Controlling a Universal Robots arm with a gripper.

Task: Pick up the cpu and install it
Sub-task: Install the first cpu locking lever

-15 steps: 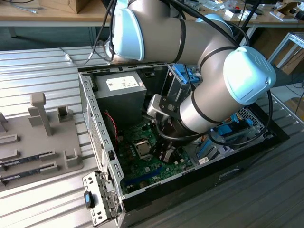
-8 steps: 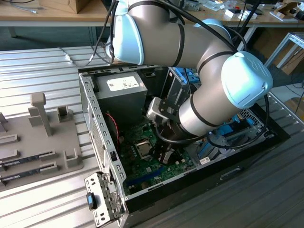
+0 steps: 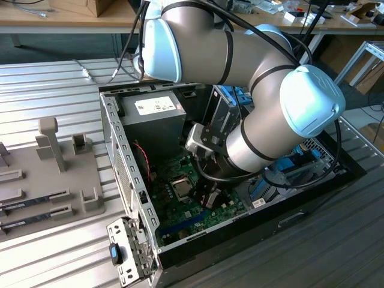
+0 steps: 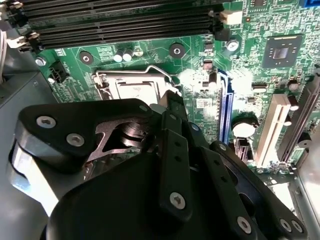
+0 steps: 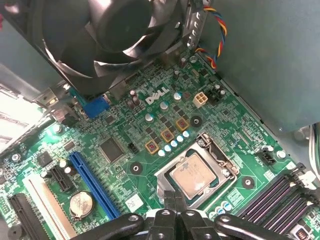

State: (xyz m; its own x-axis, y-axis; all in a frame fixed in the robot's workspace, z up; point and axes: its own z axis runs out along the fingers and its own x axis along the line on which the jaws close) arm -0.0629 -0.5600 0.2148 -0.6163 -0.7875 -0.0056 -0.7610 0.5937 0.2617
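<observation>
Small flat square cpu with silvery-grey metal top [image 5: 195,176] lying seated inside the square metal socket frame [image 5: 219,154] on the green circuit board [image 5: 150,125], metal face upward. Being square, the chip has no long axis; its edges run parallel to the sides of the frame, one pair in line with the dark memory slots [image 5: 280,200] beside the frame. In the exterior view the chip [image 3: 180,187] sits low in the open black computer case [image 3: 120,150]. The black gripper [image 5: 175,199] hangs just over one edge of the frame, its fingers drawn close together with nothing between them. A black cooling fan [image 5: 110,30] lies well apart from the frame, and a long blue slot [image 5: 92,182] lies off to one side of it.
</observation>
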